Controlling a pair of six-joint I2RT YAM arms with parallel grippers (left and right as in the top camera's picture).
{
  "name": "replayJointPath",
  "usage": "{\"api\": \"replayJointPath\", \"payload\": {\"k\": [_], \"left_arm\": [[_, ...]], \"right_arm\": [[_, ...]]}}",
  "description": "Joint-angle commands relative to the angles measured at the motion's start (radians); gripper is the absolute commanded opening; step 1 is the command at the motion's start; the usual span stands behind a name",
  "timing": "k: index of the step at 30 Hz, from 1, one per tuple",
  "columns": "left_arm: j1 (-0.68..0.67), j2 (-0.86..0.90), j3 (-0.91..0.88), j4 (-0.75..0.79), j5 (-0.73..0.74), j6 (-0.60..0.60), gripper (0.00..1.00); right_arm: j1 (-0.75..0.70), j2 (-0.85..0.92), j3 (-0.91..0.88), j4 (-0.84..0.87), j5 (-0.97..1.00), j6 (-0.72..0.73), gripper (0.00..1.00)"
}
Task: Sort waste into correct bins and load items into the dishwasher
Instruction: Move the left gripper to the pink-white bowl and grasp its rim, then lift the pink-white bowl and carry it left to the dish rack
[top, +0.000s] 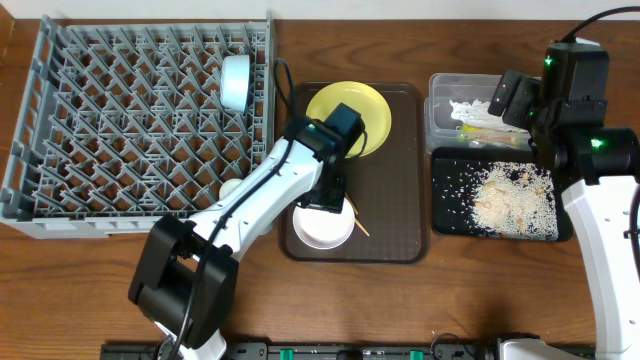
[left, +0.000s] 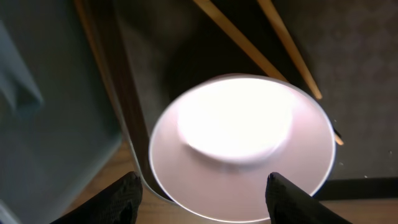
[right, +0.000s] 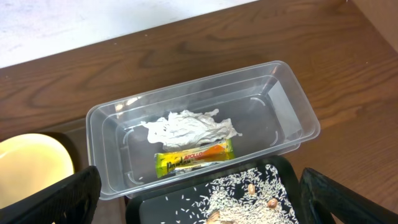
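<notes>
Wooden table (top: 470, 295), left pincer (left: 205, 190) spread above white bowl (left: 239, 124), right pincer (right: 205, 199) spread above clear tub (right: 289, 102)

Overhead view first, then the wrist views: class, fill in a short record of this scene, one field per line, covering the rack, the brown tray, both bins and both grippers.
Rack: grey dish rack, a pale bowl on its side inside
Brown tray: yellow plate, white bowl, two chopsticks
Clear tub: crumpled paper, snack wrapper
Black tray: rice scraps
Left gripper: open, above the white bowl
Right gripper: open, above the tub and black tray
</notes>
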Motion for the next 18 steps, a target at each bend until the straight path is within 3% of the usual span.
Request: {"api": "replayJointPath", "payload": {"k": [1,10,18], "left_arm": [[0.016,0.000,-0.019,-0.005,-0.027,0.051,0.64],[0.018,0.001,-0.149,0.098,-0.038,0.170,0.64],[0.017,0.001,-0.233,0.198,-0.035,0.174,0.63]], "right_arm": [[-0.009,-0.005,0.001,0.001,0.018,0.011,0.99],[-0.009,-0.005,0.001,0.001,0.018,0.011,0.99],[-0.009,-0.005,0.001,0.001,0.018,0.011,0.99]]}}
